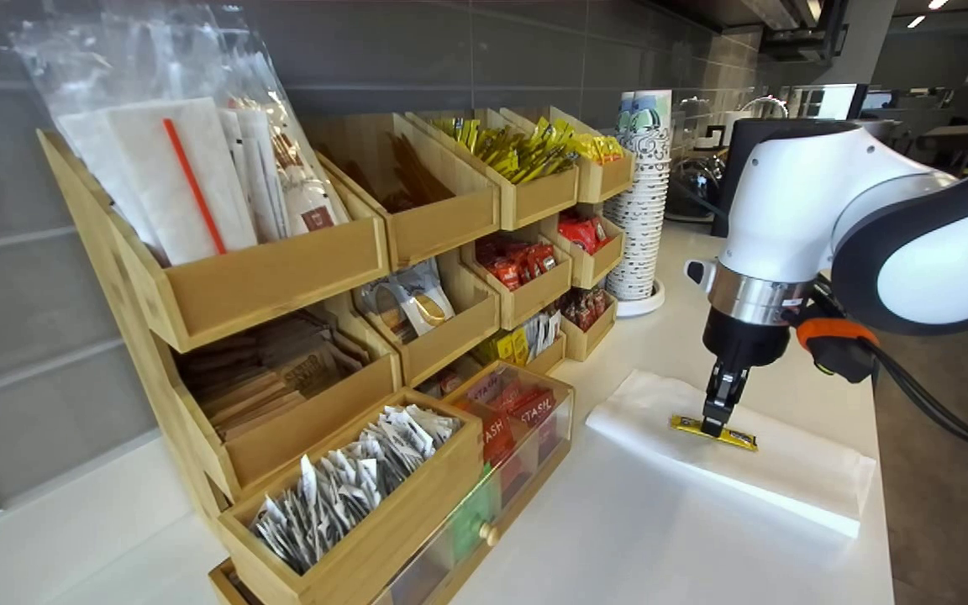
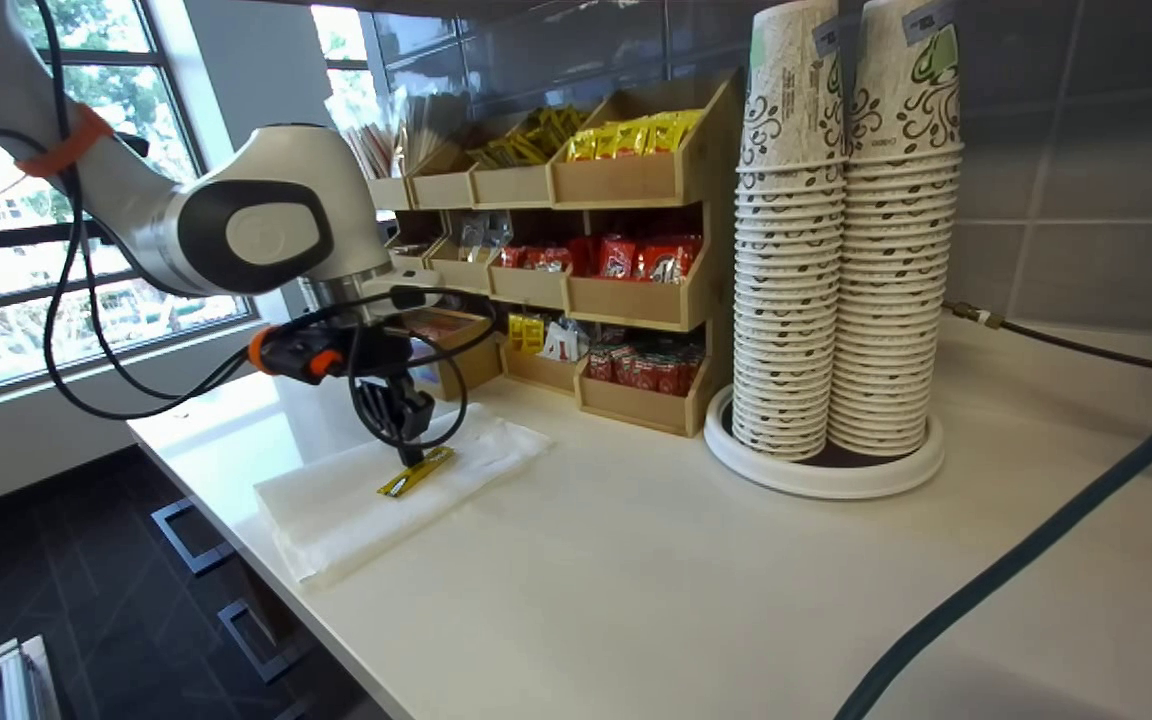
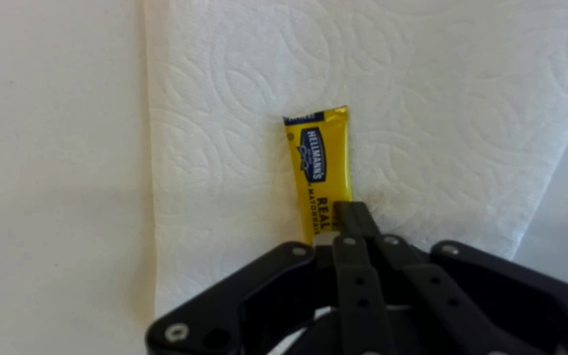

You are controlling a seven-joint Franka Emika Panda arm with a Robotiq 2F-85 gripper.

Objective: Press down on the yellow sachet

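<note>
A yellow sachet [image 3: 319, 162] with mayonnaise lettering lies flat on a folded white paper towel [image 3: 215, 172]. In both exterior views the sachet [image 1: 739, 439] [image 2: 414, 474] lies on the towel [image 1: 812, 462] [image 2: 336, 510], on the counter. My gripper [image 3: 353, 209] points down with its two fingertips together and nothing between them. In the wrist view the fingertips overlap the sachet's right edge, and the gripper hides its lower end. In both exterior views the gripper [image 1: 712, 425] [image 2: 410, 456] comes down at the sachet's middle and looks to be touching it.
A wooden organizer [image 1: 442, 223] full of packets stands along the back wall. Stacked paper cups [image 2: 786, 300] stand on a white round tray [image 2: 826, 482] beside it. A blue-green hose [image 2: 1036, 545] crosses the counter's near side. The counter's front edge [image 2: 266, 570] is close to the towel.
</note>
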